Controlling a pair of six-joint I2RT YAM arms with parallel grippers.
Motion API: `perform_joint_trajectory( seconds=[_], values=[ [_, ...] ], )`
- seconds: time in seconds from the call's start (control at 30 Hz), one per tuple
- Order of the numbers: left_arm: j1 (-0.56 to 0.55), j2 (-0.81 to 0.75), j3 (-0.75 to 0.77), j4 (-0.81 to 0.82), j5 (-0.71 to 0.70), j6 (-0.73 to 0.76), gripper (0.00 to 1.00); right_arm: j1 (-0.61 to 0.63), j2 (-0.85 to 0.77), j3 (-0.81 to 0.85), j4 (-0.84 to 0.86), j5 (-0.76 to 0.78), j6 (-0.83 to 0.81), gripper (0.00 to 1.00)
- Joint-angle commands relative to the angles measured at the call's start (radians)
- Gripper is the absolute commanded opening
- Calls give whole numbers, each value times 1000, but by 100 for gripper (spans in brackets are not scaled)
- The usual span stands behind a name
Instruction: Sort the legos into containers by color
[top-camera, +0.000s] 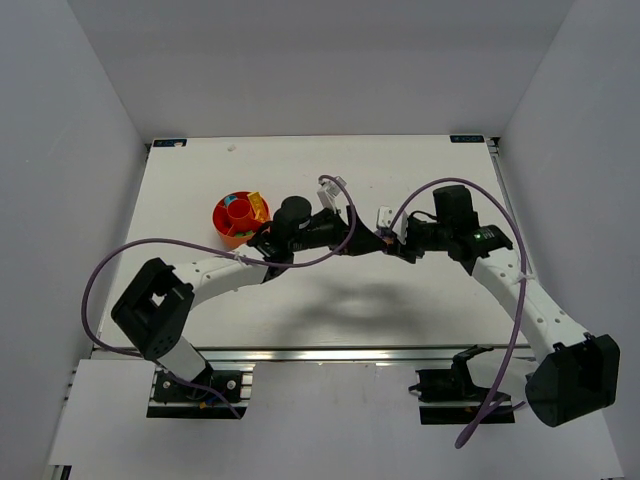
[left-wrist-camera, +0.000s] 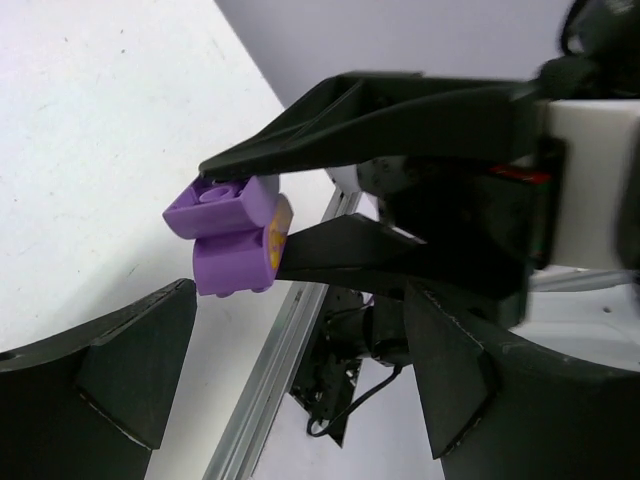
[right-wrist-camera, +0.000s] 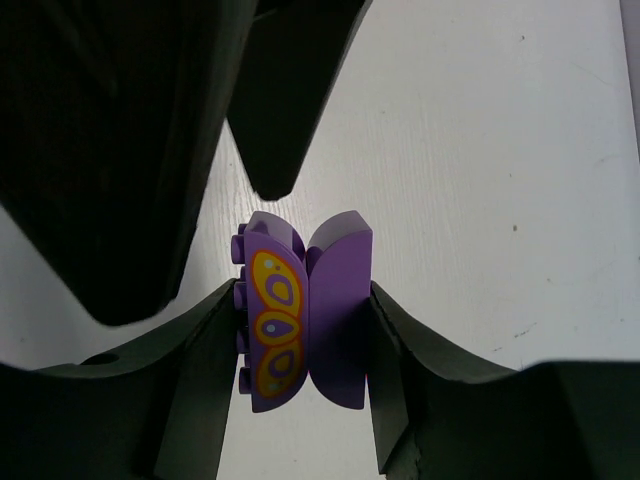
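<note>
Lego (right-wrist-camera: 335, 300), purple, clamped in our right gripper (right-wrist-camera: 305, 310) above the table (top-camera: 200, 170); our left gripper (left-wrist-camera: 298, 300) gapes wide just beside it. Bowl (top-camera: 216, 218) holds several legos (top-camera: 258, 208) already. We reckon sorting's well along, this one pending.

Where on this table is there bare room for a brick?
Bare table: the far strip behind the bowl, the patch left of it, the strip along its near edge. Crowded: the middle, where left end effector and right end effector meet at the purple lego.

2 joined purple legos (right-wrist-camera: 285, 315), yellow-orange print, clamped in right gripper (right-wrist-camera: 303, 338), orange-red bowl (top-camera: 218, 222) holding red, yellow bricks (top-camera: 257, 207)
</note>
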Motion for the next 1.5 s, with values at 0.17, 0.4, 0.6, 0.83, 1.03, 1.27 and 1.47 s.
perform_joint_trajectory(
  seconds=[0.17,0.4,0.6,0.83,1.03,1.27,1.47],
  values=[
    [-44,17,86,-165,-130,115,94,22,-57,21,65,17,123,10],
    [-53,34,97,-146,-153,114,93,22,-77,30,44,-14,138,10],
    [-53,46,94,-101,-141,99,88,25,-85,33,27,-36,138,10],
    [-53,77,103,-66,-89,66,71,24,-83,35,27,-51,143,10],
    [-53,77,101,-50,-60,56,41,24,-89,26,36,-36,143,16],
    [-44,89,103,-29,-4,42,17,25,-98,7,82,30,174,35],
    [-23,71,111,-107,7,137,11,16,-103,16,77,35,210,89]
  ],
)
